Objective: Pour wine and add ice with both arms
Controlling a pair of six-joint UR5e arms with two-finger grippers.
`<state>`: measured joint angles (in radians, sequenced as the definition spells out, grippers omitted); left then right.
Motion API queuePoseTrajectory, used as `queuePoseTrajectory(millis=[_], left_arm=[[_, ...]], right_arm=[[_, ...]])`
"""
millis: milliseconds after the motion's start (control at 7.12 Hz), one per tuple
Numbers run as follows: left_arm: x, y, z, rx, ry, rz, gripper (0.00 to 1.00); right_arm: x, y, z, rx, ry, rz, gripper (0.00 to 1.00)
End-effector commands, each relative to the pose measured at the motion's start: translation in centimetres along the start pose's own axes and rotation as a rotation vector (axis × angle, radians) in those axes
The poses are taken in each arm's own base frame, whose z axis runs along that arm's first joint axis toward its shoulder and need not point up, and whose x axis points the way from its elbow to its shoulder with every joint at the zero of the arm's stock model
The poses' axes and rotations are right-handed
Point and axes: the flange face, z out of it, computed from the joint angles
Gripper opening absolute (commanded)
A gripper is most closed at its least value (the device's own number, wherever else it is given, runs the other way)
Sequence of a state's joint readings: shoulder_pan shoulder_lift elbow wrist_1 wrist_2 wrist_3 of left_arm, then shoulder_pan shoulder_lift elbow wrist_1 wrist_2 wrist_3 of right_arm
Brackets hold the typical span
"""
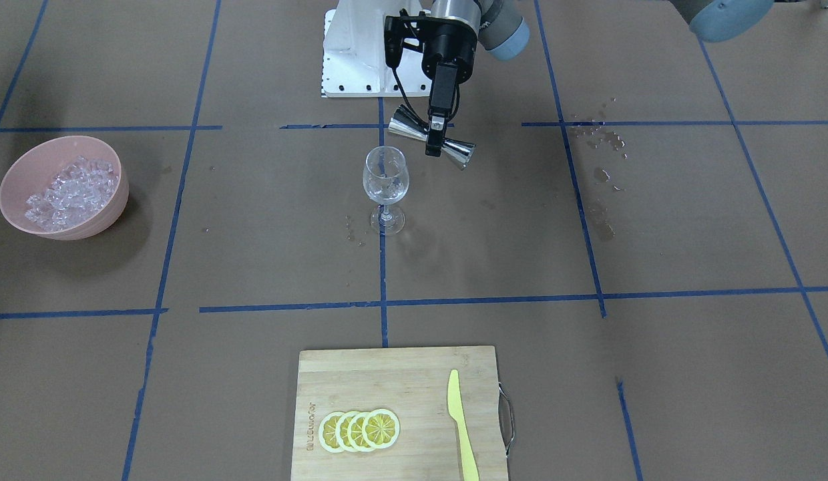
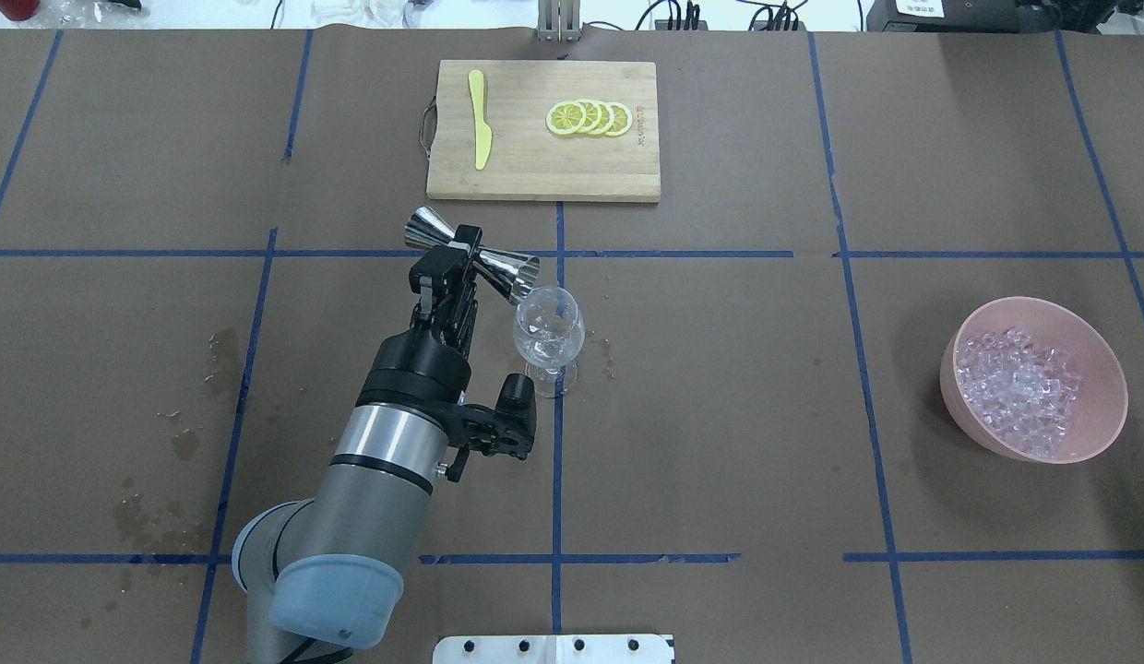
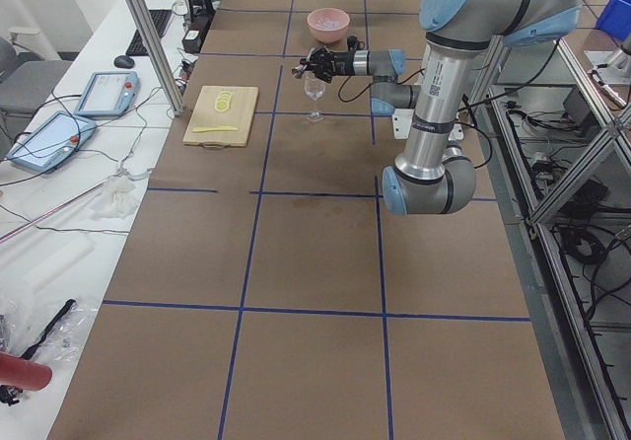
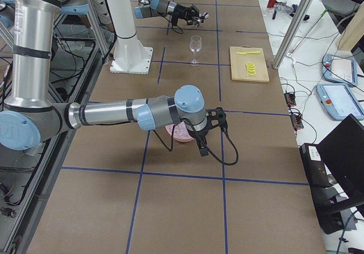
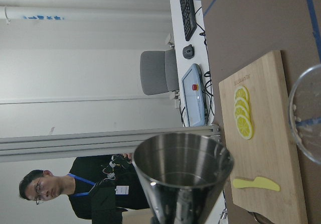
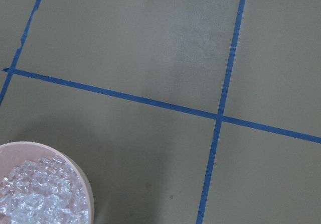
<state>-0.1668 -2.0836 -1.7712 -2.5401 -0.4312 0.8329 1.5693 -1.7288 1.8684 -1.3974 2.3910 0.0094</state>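
My left gripper (image 1: 435,137) is shut on the waist of a steel jigger (image 1: 406,126), held on its side. One cup mouth points at the rim of the wine glass (image 1: 385,180). From overhead the gripper (image 2: 462,252) and jigger (image 2: 425,230) sit just left of the glass (image 2: 550,330). The left wrist view looks into the jigger cup (image 5: 181,159); any wine in it is hard to see. The glass holds only droplets that I can make out. The ice (image 2: 1019,387) fills a pink bowl (image 2: 1102,420). My right gripper (image 4: 202,147) shows only in the exterior right view, near the bowl; it is open.
A bamboo cutting board (image 1: 387,374) with lemon slices (image 1: 359,429) and a yellow knife (image 1: 462,427) lies beyond the glass. Wet spots (image 1: 601,140) mark the paper on my left side. The white base block (image 1: 354,53) stands behind the glass. The bowl (image 6: 86,186) fills the right wrist view's corner.
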Motion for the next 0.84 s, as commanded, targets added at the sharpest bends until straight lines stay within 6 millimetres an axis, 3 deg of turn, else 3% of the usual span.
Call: queuePoseTrajectory(millis=[0, 421, 702], left_arm=[[-1.2, 1.1, -0.5, 0.047, -0.048, -0.197, 0.0], [1.5, 3.7, -0.3, 0.107, 0.071, -0.498, 0.0], [1.6, 6.0, -0.2, 0.135, 0.155, -0.68, 0.0]], right_arm=[[0.0, 0.0, 0.0, 0.0, -0.002, 0.003, 1.0], [0.1, 0.0, 0.1, -0.002, 0.0, 0.019, 1.0], [0.1, 0.0, 0.1, -0.002, -0.004, 0.019, 1.0]])
